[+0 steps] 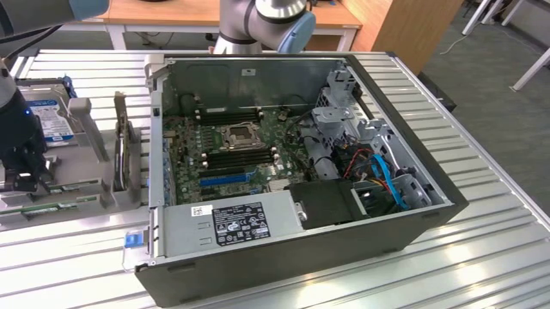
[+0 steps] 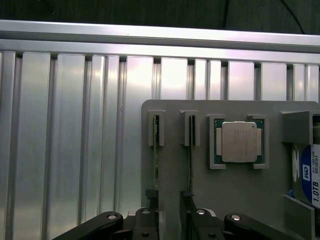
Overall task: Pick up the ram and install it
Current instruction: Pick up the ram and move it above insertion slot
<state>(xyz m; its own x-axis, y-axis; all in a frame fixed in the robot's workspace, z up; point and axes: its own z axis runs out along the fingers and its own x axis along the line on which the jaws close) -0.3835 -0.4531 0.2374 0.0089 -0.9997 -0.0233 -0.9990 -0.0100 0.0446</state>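
Slatted metal tabletop (image 1: 447, 277), office floor behind.

Exterior view: open computer case (image 1: 344, 251) mid-tabletop; grey holder (image 1: 84, 129) at exterior view's left; claw (image 1: 24, 183) low over it, just above ram (image 1: 47, 208) in holder.

Wrist view: claw (image 2: 169, 215) spread, pinching nothing, hanging over holder; ram (image 2: 156, 145) on edge in slot, long thin green strip seen edge-on; twin stick (image 2: 190, 160) in next slot, processor chip (image 2: 238, 142) beside.

We judge pickup still to come, nothing installed yet. Grasp calls for fingers straddling one thin edge; we cannot tell which stick.

Hard drive (image 2: 309, 175) cut off by the picture's edge, ram (image 2: 155, 145) seen edge-on, chips hidden, arm (image 1: 262, 19) cropped at the top
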